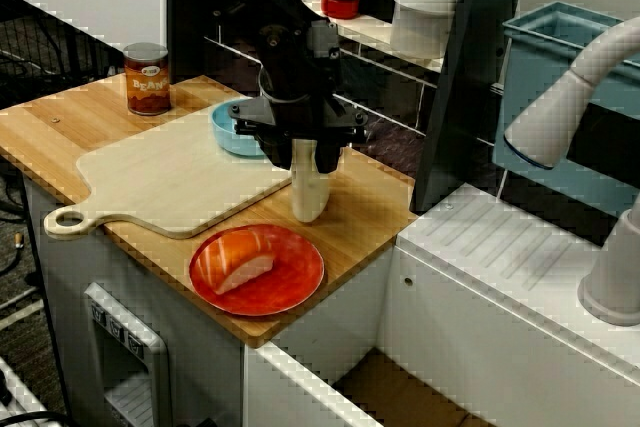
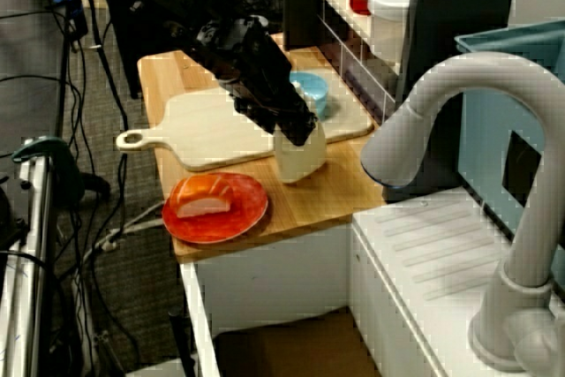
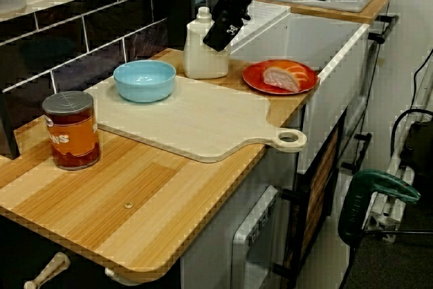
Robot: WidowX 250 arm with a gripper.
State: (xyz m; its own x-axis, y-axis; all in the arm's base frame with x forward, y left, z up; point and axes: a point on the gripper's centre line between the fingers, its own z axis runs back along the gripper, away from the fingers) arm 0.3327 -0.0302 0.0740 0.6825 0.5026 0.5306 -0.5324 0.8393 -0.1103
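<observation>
The claw (image 1: 303,147) hung at a slant on the top of a cream bottle (image 1: 310,192), which stood upright on the wooden counter (image 1: 365,212) against the corner of the cutting board (image 1: 170,182). In the high view, and in the one over the tap, its black body covered the bottle's neck. Only the low view along the counter showed the cap free, with the claw at the bottle's shoulder. I couldn't tell from any of them whether the fingers were apart or pinching.

Behind it a blue bowl (image 1: 228,132) sat on the board, half hidden in the high view. The low view showed it whole. In front, a red plate (image 1: 290,287) held a pink-and-white slice (image 1: 240,265). A bean can (image 1: 147,78) stood well apart.
</observation>
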